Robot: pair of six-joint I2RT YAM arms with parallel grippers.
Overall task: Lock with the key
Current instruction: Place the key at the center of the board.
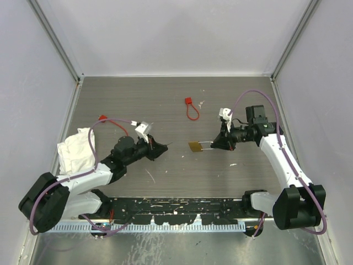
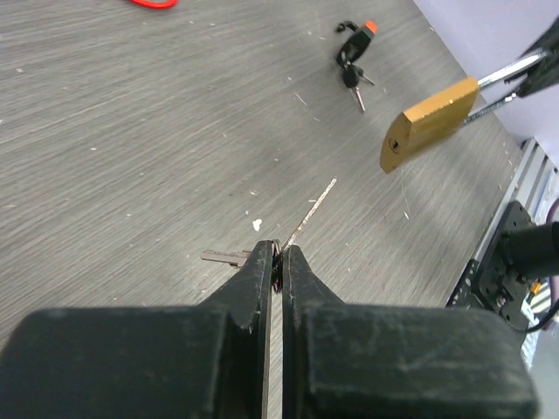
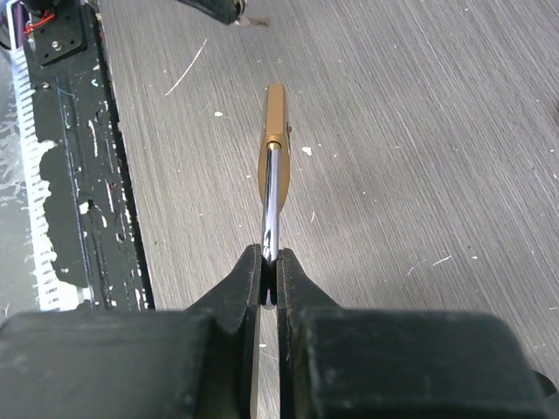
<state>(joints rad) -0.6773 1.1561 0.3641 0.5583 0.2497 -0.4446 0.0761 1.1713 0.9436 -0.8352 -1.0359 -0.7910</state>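
Note:
My left gripper is shut on the key bunch. One thin silver blade sticks out ahead of the fingertips toward the padlock, and a second blade hangs to the left. My right gripper is shut on the chrome shackle of a brass padlock and holds it above the table, body toward the left arm. In the left wrist view the padlock hangs up and to the right, a gap away from the blade tip.
A red cable lock lies at the back middle, with a spare key bunch beside it. A white cloth and a second red lock lie at the left. A black rail runs along the near edge.

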